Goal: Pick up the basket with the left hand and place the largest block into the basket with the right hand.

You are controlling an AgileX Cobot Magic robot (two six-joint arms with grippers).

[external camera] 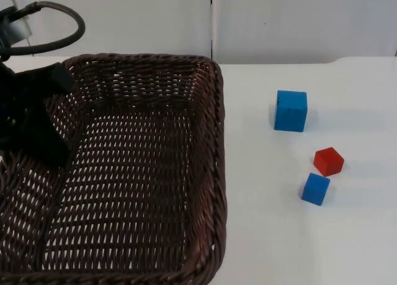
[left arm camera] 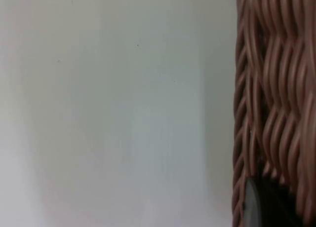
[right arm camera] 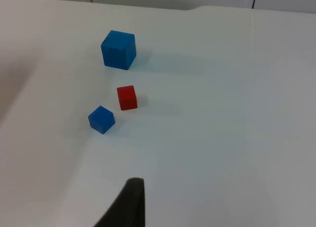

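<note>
A dark brown wicker basket (external camera: 214,142) looms large on the left of the top view, held up off the table. My left gripper (external camera: 38,127) is clamped over its left wall, shut on it. The left wrist view has the basket's weave (left arm camera: 271,89) pressed close to a black fingertip (left arm camera: 256,207). The largest block, a blue cube (external camera: 291,111), rests on the table to the right of the basket. From the right wrist view this big blue cube (right arm camera: 118,49) lies well ahead of my right gripper (right arm camera: 129,207), which hangs above the table away from the blocks.
A small red cube (external camera: 328,161) and a small blue cube (external camera: 316,189) lie close together in front of the big one. Both show from the right wrist too: red cube (right arm camera: 127,97), small blue cube (right arm camera: 101,119). The grey partition wall (external camera: 298,25) closes the table's far side.
</note>
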